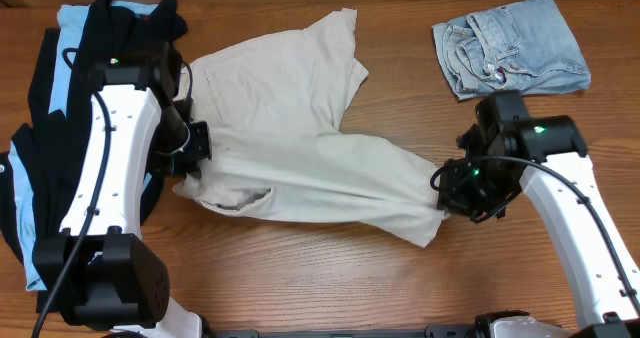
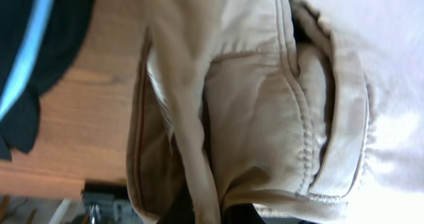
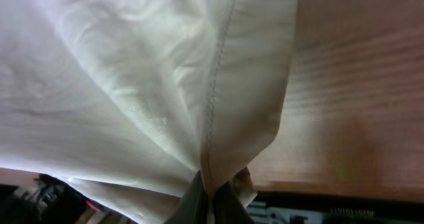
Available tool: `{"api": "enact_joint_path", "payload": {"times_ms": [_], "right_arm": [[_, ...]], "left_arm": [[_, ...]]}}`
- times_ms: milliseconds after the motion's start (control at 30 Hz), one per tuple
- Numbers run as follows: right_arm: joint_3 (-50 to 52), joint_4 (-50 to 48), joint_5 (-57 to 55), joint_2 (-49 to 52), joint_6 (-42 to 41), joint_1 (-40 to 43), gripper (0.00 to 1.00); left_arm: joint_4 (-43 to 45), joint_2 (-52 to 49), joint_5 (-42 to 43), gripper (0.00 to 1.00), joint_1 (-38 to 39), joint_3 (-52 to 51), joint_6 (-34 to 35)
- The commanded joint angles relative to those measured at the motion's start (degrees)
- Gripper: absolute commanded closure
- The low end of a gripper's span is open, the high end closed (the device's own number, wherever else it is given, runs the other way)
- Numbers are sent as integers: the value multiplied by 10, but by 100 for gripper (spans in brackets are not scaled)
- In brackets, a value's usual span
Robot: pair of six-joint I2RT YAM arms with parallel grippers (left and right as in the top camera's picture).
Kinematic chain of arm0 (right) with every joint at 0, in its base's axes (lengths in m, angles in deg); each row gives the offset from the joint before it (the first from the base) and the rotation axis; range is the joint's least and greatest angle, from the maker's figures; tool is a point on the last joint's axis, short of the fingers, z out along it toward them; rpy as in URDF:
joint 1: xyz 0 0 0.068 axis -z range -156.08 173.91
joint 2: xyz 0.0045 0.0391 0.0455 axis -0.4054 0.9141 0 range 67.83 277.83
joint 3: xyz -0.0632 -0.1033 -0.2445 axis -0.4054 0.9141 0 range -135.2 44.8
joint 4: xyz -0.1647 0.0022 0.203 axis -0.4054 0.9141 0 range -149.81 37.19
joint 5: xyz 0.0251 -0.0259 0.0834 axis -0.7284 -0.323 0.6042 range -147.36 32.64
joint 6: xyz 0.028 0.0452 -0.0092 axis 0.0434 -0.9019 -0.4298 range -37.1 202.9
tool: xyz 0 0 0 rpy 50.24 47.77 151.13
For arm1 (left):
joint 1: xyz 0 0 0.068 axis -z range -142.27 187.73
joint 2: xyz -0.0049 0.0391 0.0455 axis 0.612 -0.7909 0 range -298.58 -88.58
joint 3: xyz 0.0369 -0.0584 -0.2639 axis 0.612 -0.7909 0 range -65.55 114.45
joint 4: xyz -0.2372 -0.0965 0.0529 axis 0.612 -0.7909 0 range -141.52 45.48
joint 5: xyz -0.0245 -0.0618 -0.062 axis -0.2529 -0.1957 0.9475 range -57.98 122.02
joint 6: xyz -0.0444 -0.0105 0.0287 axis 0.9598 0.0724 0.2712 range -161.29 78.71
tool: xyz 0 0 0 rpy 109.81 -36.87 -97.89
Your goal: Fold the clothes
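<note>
The beige khaki shorts [image 1: 300, 138] are held up along their front edge over the middle of the table, with only the back part lying on it, one leg up toward the back, the other toward the right. My left gripper [image 1: 195, 150] is shut on the shorts' waistband at their left edge; the left wrist view shows the waistband and pocket [image 2: 265, 118] bunched close up. My right gripper [image 1: 447, 190] is shut on the hem of the right leg; the right wrist view shows the fabric [image 3: 152, 85] pinched between the fingers [image 3: 211, 201]. The small light-blue denim shorts [image 1: 510, 46] lie at the back right. The black garment with light-blue panels [image 1: 40, 148] lies at the far left.
The wooden table [image 1: 330, 288] shows bare in front of the khaki shorts and between them and the denim shorts. The black garment lies under and beside my left arm.
</note>
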Motion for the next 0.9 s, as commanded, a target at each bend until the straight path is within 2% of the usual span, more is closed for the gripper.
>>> {"api": "enact_joint_path", "payload": {"times_ms": [0,100,267,533,567,600,633,700,767,867], "right_arm": [[56,3,10,-16,9,5,96],[111,3,51,-37,7,5,94],[171,3,92,-68,7,5,81],[145,-53,90,-87,10,5,77],[134,-65,90,-87,12,5,77],[123,-76,90,-87,14,5,77],[88,-109,89,-87,28,5,69],[50,-150,71,-87,29,5,58],[17,-196,48,-86,28,5,50],[-7,-292,37,-82,24,5,49]], "left_arm": [[-8,8,-5,96,20,-42,-19],[-2,20,14,96,41,-83,-19],[2,37,23,95,87,-159,1],[21,40,-30,96,123,-208,57],[22,40,-33,93,122,-208,57],[22,40,-37,89,120,-208,57],[21,40,-47,75,115,-202,57],[17,40,-56,53,110,-192,57],[10,40,-60,38,105,-173,59],[-7,41,-63,27,102,-117,56]]}}
